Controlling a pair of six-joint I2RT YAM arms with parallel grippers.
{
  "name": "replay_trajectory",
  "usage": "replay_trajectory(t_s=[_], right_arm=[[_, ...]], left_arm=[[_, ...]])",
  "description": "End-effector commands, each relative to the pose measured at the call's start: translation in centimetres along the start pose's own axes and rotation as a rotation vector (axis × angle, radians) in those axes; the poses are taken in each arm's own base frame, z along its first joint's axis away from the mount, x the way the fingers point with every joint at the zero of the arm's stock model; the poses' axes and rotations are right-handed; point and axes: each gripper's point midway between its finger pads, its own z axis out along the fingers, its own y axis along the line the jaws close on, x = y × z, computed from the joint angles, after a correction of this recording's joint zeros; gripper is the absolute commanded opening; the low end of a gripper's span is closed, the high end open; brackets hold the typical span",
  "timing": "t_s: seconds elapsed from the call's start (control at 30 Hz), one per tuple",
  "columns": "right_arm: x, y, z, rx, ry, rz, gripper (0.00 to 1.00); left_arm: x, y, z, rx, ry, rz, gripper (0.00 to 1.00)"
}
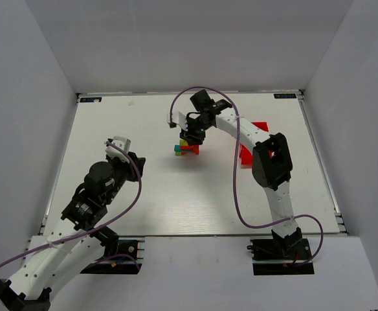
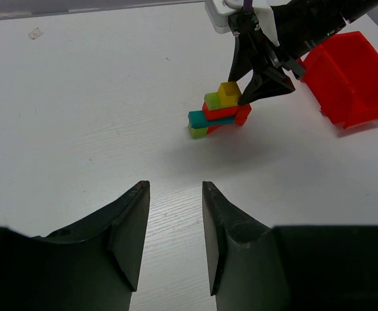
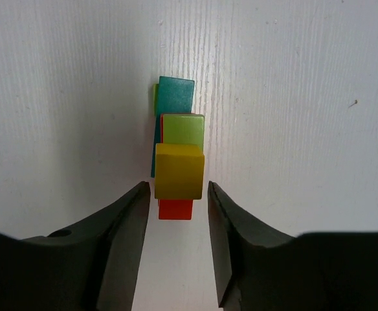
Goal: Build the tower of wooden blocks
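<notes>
The right gripper (image 3: 176,188) hangs directly over the wood block tower (image 3: 178,129). Its jaws are apart, straddling the top yellow cube (image 3: 179,172) with a thin gap on each side. The left gripper (image 2: 175,188) is parted around nothing. The tower stands well ahead of it on the worktop (image 2: 79,97), with a red bin (image 2: 354,78) farther right.
</notes>
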Motion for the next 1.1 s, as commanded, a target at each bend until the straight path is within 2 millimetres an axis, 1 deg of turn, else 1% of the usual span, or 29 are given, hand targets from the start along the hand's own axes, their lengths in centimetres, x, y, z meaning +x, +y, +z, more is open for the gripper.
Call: replay_trajectory(t_s=[0.0, 0.03, 0.07, 0.17, 0.2, 0.23, 0.3, 0.33, 0.4, 0.43, 0.47, 0.5, 0.53, 0.57, 0.6, 0.63, 0.67, 0.7, 0.73, 0.77, 0.8, 0.83, 0.87, 0.9, 0.93, 0.97, 1.0, 1.03, 1.07], right_arm=[[-0.9, -0.7, -0.4, 0.017, -0.016, -0.017, 0.5], [-0.9, -0.5, -0.4, 0.015, -0.015, -0.019, 0.52], [-0.8, -0.5, -0.4, 0.013, -0.014, -0.018, 0.62], [-1.1, -0.5, -0.5, 0.018, -0.018, -0.024, 0.79], [-1.3, -0.5, -0.7, 0.019, -0.024, -0.025, 0.9], [-1.2, -0.4, -0.6, 0.014, -0.021, -0.022, 0.9], [-1.5, -0.5, -1.2, 0.024, -0.032, -0.028, 0.9], [-1.6, -0.2, -1.2, 0.018, -0.034, -0.026, 0.9], [-2.2, -0.1, -2.2, 0.027, -0.053, -0.033, 0.9], [-2.3, 0.3, -2.7, 0.03, -0.057, -0.034, 0.9], [-2.9, 0.3, -4.0, 0.051, -0.069, -0.044, 0.9], [-2.7, 0.7, -4.2, 0.054, -0.067, -0.038, 0.9], [-3.3, 1.1, -6.6, 0.092, -0.084, -0.05, 0.9], [-3.0, 1.2, -7.2, 0.122, -0.07, -0.048, 0.9], [-2.4, 1.3, -6.8, 0.15, -0.076, -0.054, 0.9], [-2.6, 2.7, -9.2, 0.19, -0.095, -0.037, 0.9], [-2.3, 2.9, -9.8, 0.224, -0.09, -0.031, 0.9], [-2.1, 2.1, -10.4, 0.29, -0.09, -0.031, 0.9], [-0.1, 3.8, -10.1, 0.305, -0.079, 0.022, 0.9], [-0.6, 3.5, -11.8, 0.387, -0.101, 0.047, 0.9], [0.8, 4.5, -12.1, 0.419, -0.078, 0.104, 0.9], [2.8, 5.0, -11.6, 0.442, -0.04, 0.142, 0.9], [2.5, 5.3, -13.0, 0.494, -0.072, 0.19, 0.9], [4.6, 5.7, -12.8, 0.525, -0.014, 0.235, 0.9], [5.6, 6.7, -12.2, 0.519, 0.006, 0.263, 0.9], [5.7, 6.9, -13.2, 0.547, -0.004, 0.286, 0.9], [7.1, 7.7, -13.0, 0.568, 0.027, 0.356, 0.9], [7.9, 9.1, -13.2, 0.57, 0.027, 0.365, 0.9], [8.2, 9.5, -13.3, 0.575, 0.022, 0.391, 0.9]], left_arm=[[-0.6, -0.2, 0.0, 0.012, -0.02, -0.002, 0.49], [-0.6, -0.2, 0.0, 0.012, -0.02, -0.002, 0.49], [-0.6, -0.2, 0.0, 0.012, -0.02, -0.002, 0.49], [-0.6, -0.2, 0.0, 0.012, -0.02, -0.002, 0.49], [-0.6, -0.2, 0.0, 0.012, -0.02, -0.002, 0.49], [-0.6, -0.2, 0.0, 0.012, -0.02, -0.002, 0.49], [-0.6, -0.2, 0.0, 0.012, -0.02, -0.002, 0.49], [-0.6, -0.2, 0.0, 0.012, -0.02, -0.002, 0.49], [-0.6, -0.2, 0.0, 0.012, -0.02, -0.002, 0.49], [-0.1, -0.1, 0.1, 0.011, -0.011, 0.0, 0.49], [-0.2, 0.0, 0.1, 0.002, -0.012, 0.0, 0.49], [-0.2, 0.0, 0.1, 0.002, -0.012, 0.0, 0.49], [0.0, 0.0, 0.3, 0.0, -0.004, 0.002, 0.49], [0.0, 0.0, 0.3, 0.0, -0.004, 0.002, 0.49], [0.0, 0.0, 0.3, 0.0, -0.004, 0.002, 0.49], [0.0, 0.1, 0.3, 0.0, -0.004, 0.011, 0.49], [0.0, 0.1, 0.3, 0.0, -0.004, 0.011, 0.56], [0.0, 0.1, 0.3, 0.0, -0.004, 0.011, 0.64], [0.1, -0.3, 0.3, 0.018, 0.0, 0.011, 0.71], [0.4, -0.4, 0.4, 0.03, 0.012, 0.024, 0.77], [0.2, -0.8, 0.4, 0.05, 0.005, 0.037, 0.91], [0.7, -1.3, 0.7, 0.086, 0.02, 0.05, 0.99], [0.8, -1.6, 0.6, 0.104, 0.022, 0.07, 0.99], [1.1, -1.6, 0.8, 0.114, 0.036, 0.08, 0.99], [1.5, -2.0, 1.0, 0.139, 0.054, 0.093, 0.99], [1.8, -2.0, 1.2, 0.138, 0.062, 0.103, 0.99], [2.1, -2.1, 1.4, 0.147, 0.078, 0.114, 0.99], [2.6, -2.2, 1.5, 0.155, 0.096, 0.133, 0.99], [2.6, -2.2, 1.5, 0.155, 0.096, 0.133, 0.99]])
